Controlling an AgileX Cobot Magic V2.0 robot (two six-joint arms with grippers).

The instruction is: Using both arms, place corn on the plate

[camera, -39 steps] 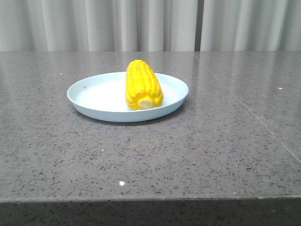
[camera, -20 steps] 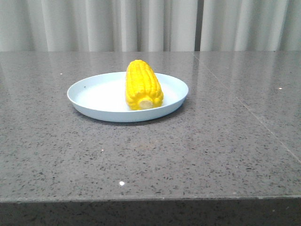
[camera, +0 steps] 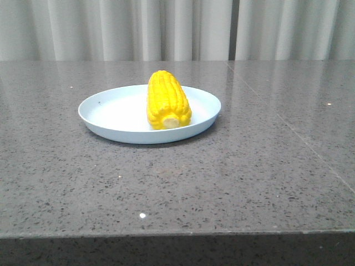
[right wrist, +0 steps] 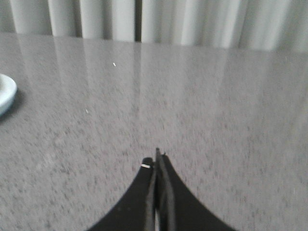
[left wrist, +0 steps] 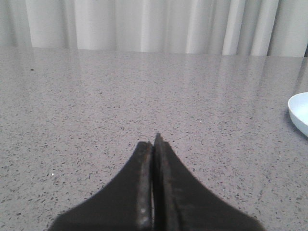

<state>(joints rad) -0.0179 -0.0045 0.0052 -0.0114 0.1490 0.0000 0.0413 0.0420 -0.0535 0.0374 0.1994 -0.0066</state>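
We see the corn (camera: 168,101) lying on the plate (camera: 105,113) at centre frame, both the left gripper (left wrist: 153,144) and right gripper (right wrist: 158,161) pressed together, empty, well apart from it, so we judge holding clear does best.

Grey speckled table (camera: 249,166) under plate (camera: 105,113)

Surface (camera: 233,177): speckled grey stone look, polished, faintly reflective. Plate (camera: 111,105): smooth, plastic-like, slight sheen. Corn (camera: 168,100): bumpy, glossy. Curtain (camera: 183,27): cloth.
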